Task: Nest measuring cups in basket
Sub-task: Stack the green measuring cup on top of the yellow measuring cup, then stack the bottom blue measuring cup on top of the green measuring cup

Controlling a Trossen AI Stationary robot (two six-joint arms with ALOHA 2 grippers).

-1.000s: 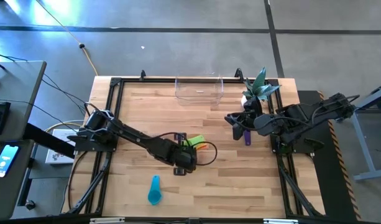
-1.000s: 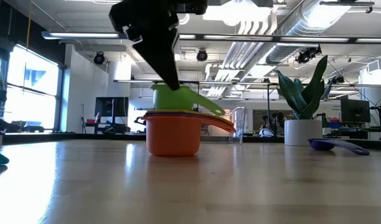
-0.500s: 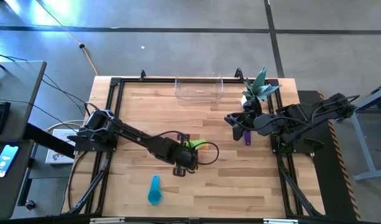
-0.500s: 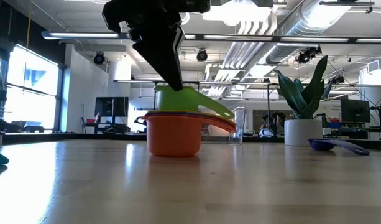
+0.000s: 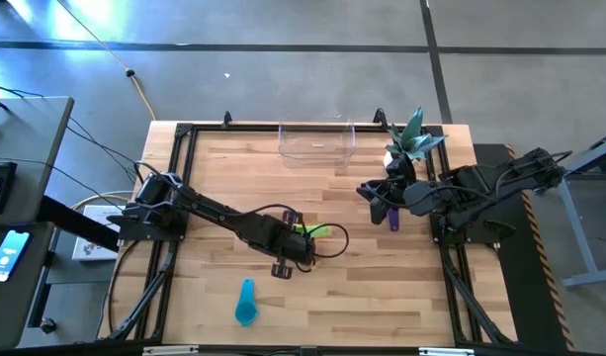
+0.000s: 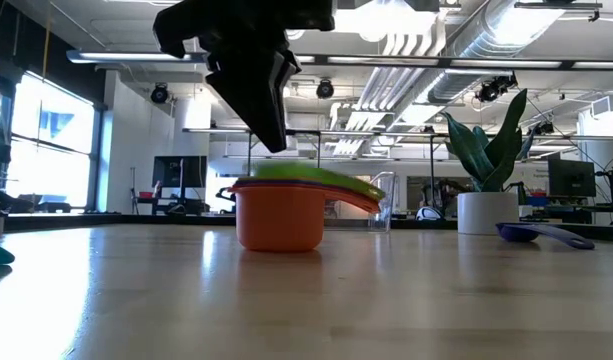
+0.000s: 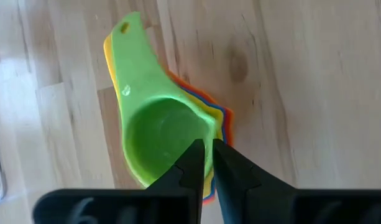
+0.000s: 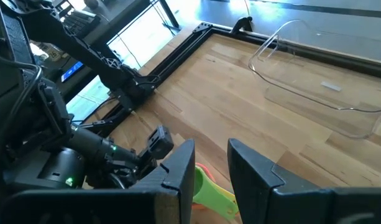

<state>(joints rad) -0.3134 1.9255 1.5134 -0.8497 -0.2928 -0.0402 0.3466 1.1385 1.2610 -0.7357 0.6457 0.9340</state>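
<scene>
A nested stack of measuring cups stands mid-table, an orange cup outermost and a green cup innermost, lying level with its handle over the others' handles. My left gripper points steeply down above the green cup's rim. Its fingers are a narrow gap apart, and in the low view their tips end just above the cup. A purple cup lies on the table at the right. Above it my right gripper stands raised, open and holding nothing. A teal cup lies near the front edge.
The clear basket sits at the far edge, with nothing in it that shows. A white pot with a green plant stands at the far right, close to the right arm. Bare wood lies between the stack and the basket.
The green cup stood tilted and raised above the stack. It has since sunk into the stack and lies level there. My left gripper has stayed over it, rolled about its own axis, and now stands clear of the cup.
</scene>
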